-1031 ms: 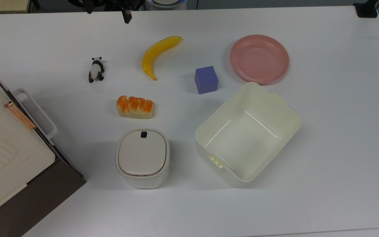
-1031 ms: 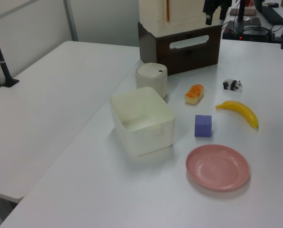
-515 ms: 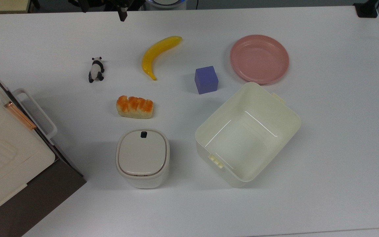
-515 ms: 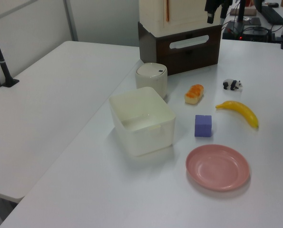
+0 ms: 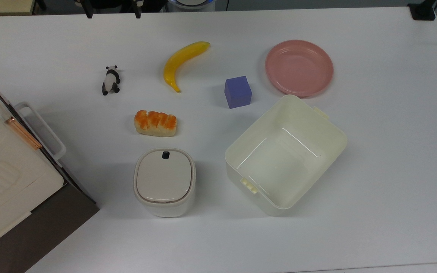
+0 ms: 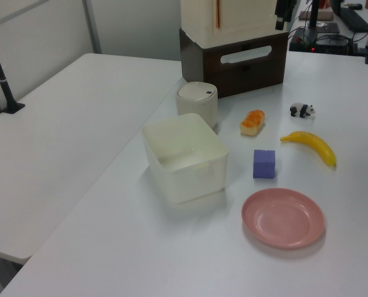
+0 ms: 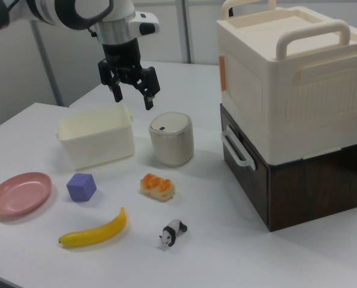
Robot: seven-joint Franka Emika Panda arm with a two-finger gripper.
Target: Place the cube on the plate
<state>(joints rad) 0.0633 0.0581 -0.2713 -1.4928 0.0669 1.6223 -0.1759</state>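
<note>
The cube [image 5: 238, 92] sits free on the table, near the plate [image 5: 299, 67], ungrasped because the gripper [image 7: 131, 91] hangs high, fingers spread, empty.

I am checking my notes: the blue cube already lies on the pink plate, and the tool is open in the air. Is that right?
Not quite. The cube stands on the table beside the plate, apart from it, as the top view shows. The tool is indeed open in the air, seen in the right view.

Gripper [image 5: 111, 10] cut off by top view's upper edge, just finger tips showing; stacked boxes [image 5: 2, 167] cropped at top view's left, probably storage bins.
</note>
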